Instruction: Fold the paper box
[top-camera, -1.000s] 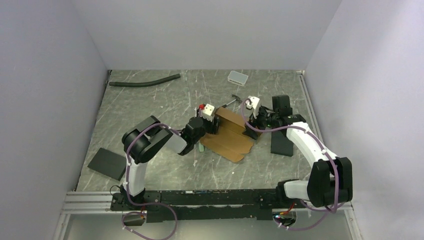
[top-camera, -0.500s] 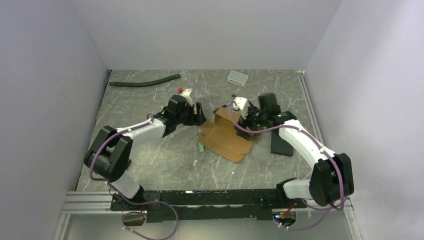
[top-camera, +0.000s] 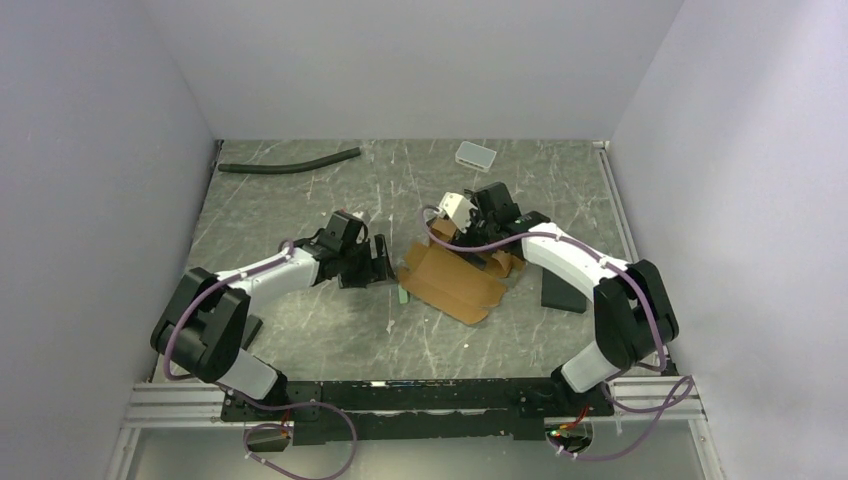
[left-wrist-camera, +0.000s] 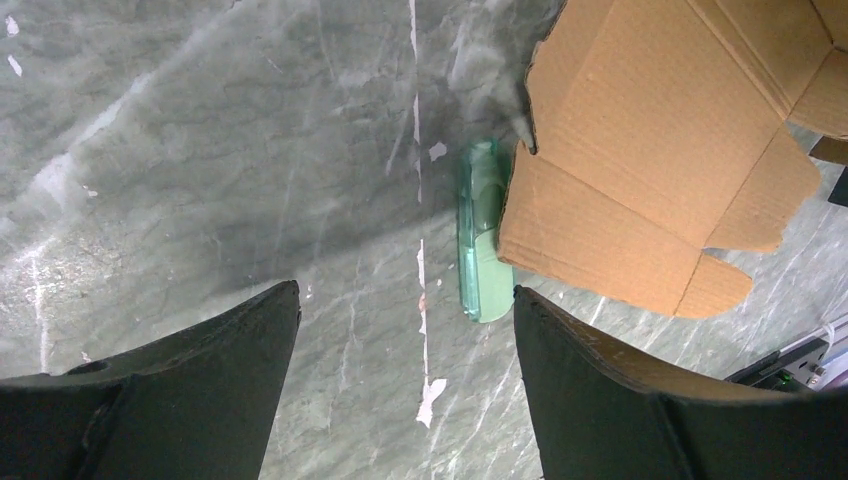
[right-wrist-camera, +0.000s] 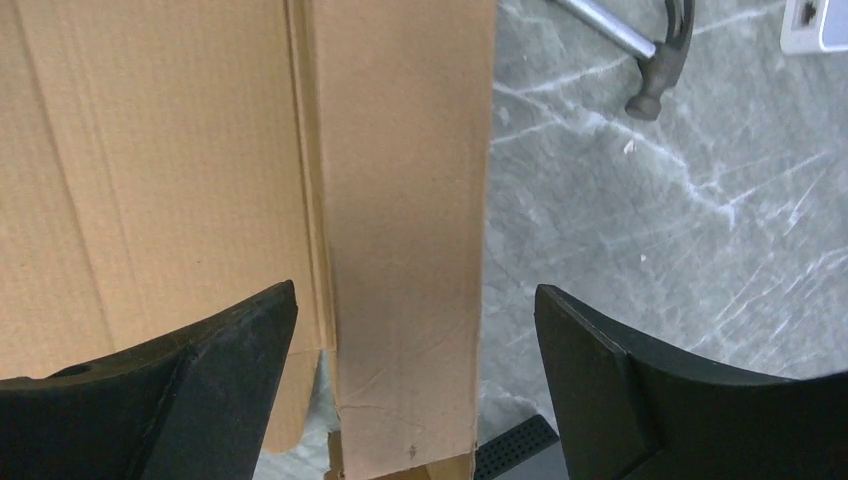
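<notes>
I'm driving a robotics lab test cell, not a lived-in room: plain pale walls (top-camera: 420, 60) box in the grey marbled tabletop (top-camera: 300, 330) on three sides. An aluminium rail (top-camera: 400, 392) along its near edge carries the left arm (top-camera: 270, 275) and right arm (top-camera: 570, 255), purple cables (top-camera: 320, 440) trailing, and odd props (a black hose (top-camera: 290, 162), a hammer (right-wrist-camera: 610, 28)) lie about.

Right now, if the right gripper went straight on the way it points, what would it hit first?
Probably the paper box: a brown cardboard panel sits squarely between the fingers of the open right gripper, though depth is unclear.
</notes>
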